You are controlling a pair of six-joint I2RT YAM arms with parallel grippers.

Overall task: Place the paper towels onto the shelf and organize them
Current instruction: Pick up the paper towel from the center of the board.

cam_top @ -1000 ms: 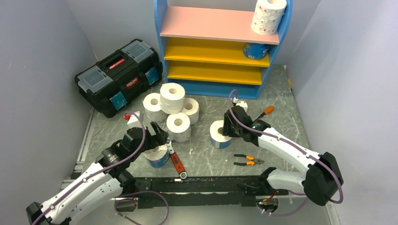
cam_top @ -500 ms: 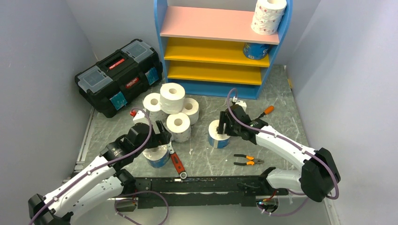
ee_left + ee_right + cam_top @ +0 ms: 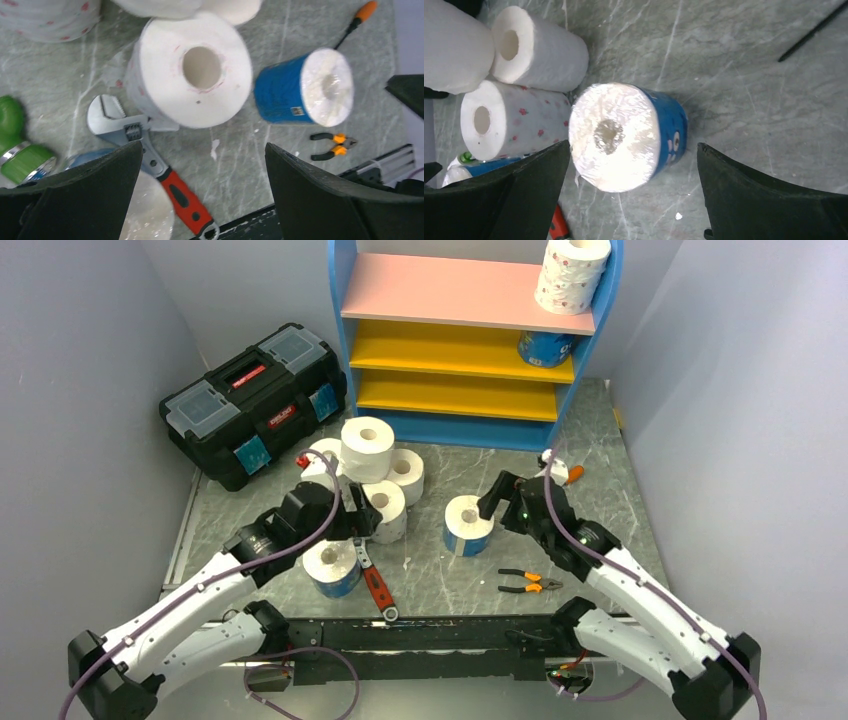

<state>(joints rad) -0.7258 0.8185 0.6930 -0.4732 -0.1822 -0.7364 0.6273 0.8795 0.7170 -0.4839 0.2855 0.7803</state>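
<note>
- The left tool (image 3: 201,147) has its fingers spread wide and grips nothing. It hangs above a pink-dotted roll (image 3: 192,70) that stands on the counter (image 3: 240,150).
- The right tool (image 3: 633,146) is also spread wide and holds nothing. A blue-wrapped roll (image 3: 624,135) stands on the counter below it, framed between the fingers.
- A second blue roll (image 3: 332,565) stands under the left arm, just beside a red-handled wrench (image 3: 375,585).
- Three white rolls (image 3: 367,445) cluster behind the pink-dotted one, in front of the shelf (image 3: 340,330).
- On the shelf, a tall dotted roll (image 3: 572,272) stands at the right end of the pink top board. A shelved blue roll (image 3: 545,348) sits below it on the upper yellow board.
- A black toolbox (image 3: 255,400) lies left of the shelf, and pliers (image 3: 530,583) lie near the right arm.
</note>
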